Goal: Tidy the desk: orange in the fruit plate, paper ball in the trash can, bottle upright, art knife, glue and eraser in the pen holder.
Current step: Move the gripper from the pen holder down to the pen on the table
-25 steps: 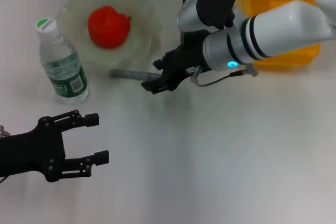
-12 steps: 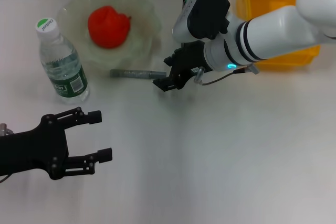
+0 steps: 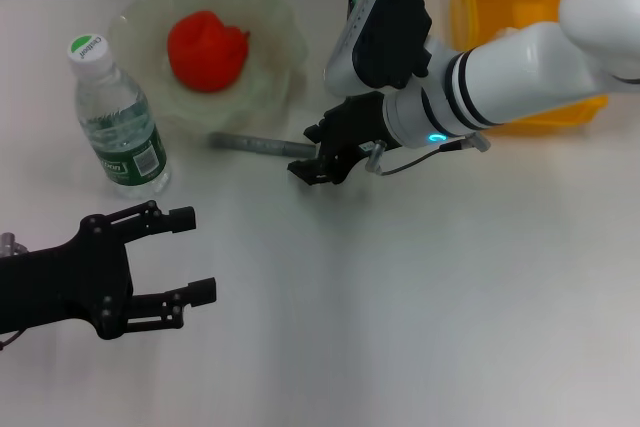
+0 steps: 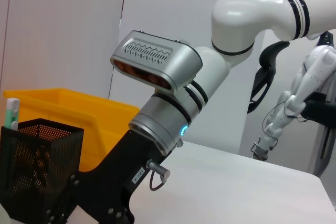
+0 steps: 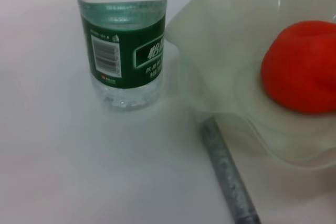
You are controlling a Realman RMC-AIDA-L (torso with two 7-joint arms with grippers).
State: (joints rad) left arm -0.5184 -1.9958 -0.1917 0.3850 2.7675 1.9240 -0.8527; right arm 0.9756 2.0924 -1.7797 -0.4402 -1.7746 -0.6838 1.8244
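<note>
The grey art knife (image 3: 260,142) lies on the table in front of the fruit plate (image 3: 275,17); it also shows in the right wrist view (image 5: 228,174). My right gripper (image 3: 310,154) is open at the knife's right end, one finger on each side of it. The orange (image 3: 207,50) sits in the plate. The bottle (image 3: 115,117) stands upright to the plate's left. A green-and-white glue stick (image 4: 11,111) stands in the black mesh pen holder (image 4: 39,166). My left gripper (image 3: 192,255) is open and empty at the front left. Paper ball and eraser are not in view.
A yellow bin (image 3: 530,17) stands at the back right, behind my right arm. The pen holder is mostly hidden behind my right wrist in the head view. White table surface spreads across the front and right.
My right gripper has shifted slightly right and lower at the knife's end. The knife has not moved. My left gripper has drifted slightly.
</note>
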